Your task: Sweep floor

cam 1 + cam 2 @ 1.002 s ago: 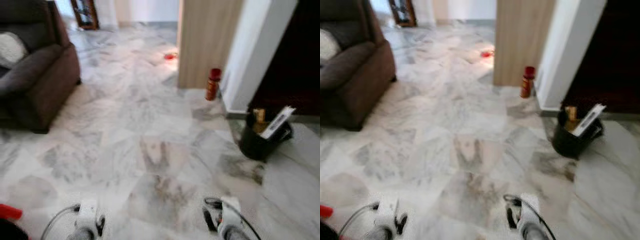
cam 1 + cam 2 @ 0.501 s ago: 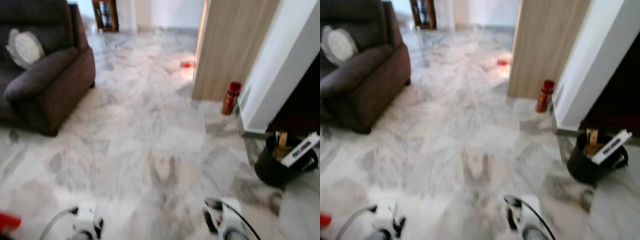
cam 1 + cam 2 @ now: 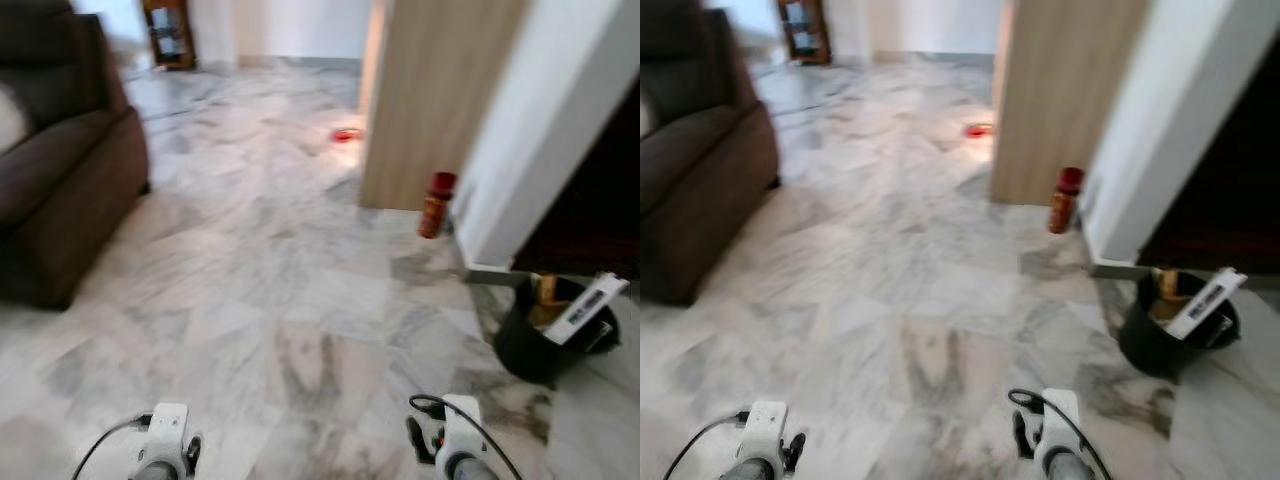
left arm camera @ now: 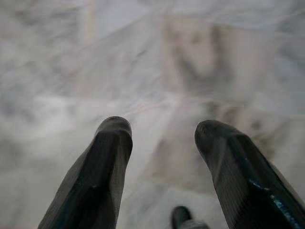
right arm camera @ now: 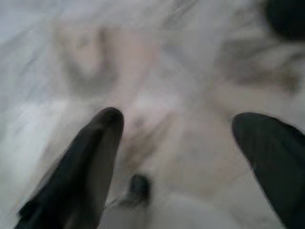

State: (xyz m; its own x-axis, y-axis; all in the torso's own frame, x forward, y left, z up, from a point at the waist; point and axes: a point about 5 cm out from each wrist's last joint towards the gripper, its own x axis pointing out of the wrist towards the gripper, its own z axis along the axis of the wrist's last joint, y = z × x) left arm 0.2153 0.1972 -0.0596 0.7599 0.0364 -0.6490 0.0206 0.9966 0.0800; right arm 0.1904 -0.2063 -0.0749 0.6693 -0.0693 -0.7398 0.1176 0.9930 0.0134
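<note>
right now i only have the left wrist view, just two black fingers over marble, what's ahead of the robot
Observer: A black bucket stands on the floor ahead to the right, with a white item sticking out of it.
Operator: anything near it
Observer: A red bottle stands farther on, at the foot of the wooden panel.
Operator: and on the left
Observer: A dark brown sofa sits ahead to the left.
Operator: is the right gripper holding anything
Observer: No, the right gripper has its fingers spread apart over bare marble floor.
</note>
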